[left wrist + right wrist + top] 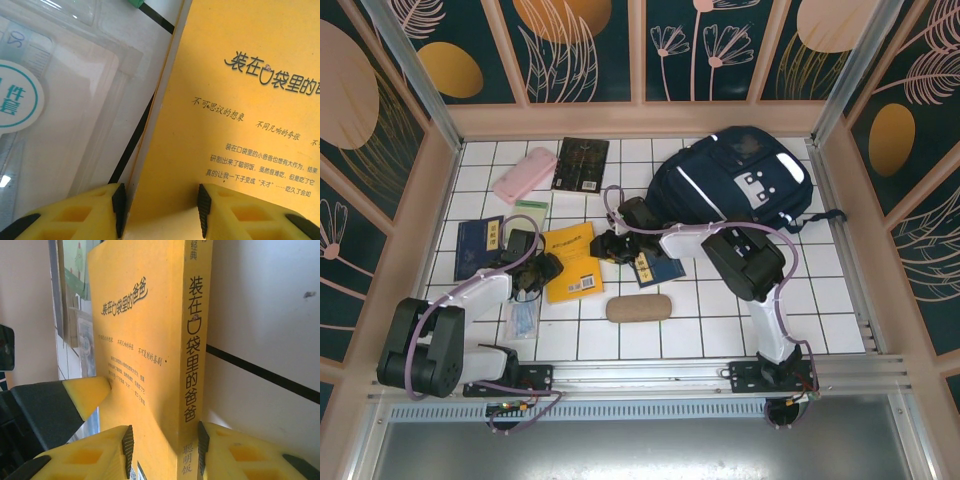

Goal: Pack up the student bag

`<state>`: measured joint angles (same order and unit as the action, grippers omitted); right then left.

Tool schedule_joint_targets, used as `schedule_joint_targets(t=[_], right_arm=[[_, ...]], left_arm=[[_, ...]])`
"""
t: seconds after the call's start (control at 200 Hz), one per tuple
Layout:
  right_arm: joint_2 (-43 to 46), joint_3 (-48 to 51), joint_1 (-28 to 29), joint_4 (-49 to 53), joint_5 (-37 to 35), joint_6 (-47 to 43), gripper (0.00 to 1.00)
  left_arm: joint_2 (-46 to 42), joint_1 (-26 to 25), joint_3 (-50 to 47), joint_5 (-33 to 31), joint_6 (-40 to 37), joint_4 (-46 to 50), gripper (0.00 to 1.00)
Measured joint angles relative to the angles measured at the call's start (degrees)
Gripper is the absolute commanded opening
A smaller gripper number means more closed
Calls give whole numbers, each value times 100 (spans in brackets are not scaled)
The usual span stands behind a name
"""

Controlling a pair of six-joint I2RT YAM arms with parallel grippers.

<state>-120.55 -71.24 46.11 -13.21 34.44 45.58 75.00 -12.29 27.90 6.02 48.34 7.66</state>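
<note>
Nearest the arm bases, just this side of the yellow paperback book [570,262] with black Chinese lettering, a clear plastic packet [525,318] and a brown oval pouch [638,308] lie on the white tiled table [720,300]. At the book's left edge the left gripper [160,212] stands spread, one finger over the packet and one over the cover, gripping nothing; it looks placed as a stop. On the book's spine side the right gripper [164,450] is closing around the book across its thickness, one pad over the cover and one by the spine's lower edge. The step in hand seems to be raising the book off the tiles. To do it well, the pinch should reach deeper than the spine's corner before lifting, or the cover may splay and slip. Beyond the book to the right, well apart, lies the student bag [730,180], a large navy-blue fabric backpack with white stripes and grey patches. Its opening cannot be made out.
</note>
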Motion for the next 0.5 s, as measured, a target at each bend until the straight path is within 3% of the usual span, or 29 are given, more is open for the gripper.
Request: schedule_joint_targets(t=[0.23, 0.315, 0.395, 0.5], right_arm=[[-22, 118, 258, -898, 728, 264, 38], [-22, 155, 186, -848, 758, 278, 27], [-22, 155, 151, -627, 680, 186, 9], [-2, 155, 140, -382, 568, 72, 0]], left_arm=[[4, -22, -151, 859, 114, -549, 43], [9, -22, -155, 988, 149, -625, 43], [9, -24, -155, 1008, 149, -636, 44], [2, -35, -136, 1029, 144, -562, 54]])
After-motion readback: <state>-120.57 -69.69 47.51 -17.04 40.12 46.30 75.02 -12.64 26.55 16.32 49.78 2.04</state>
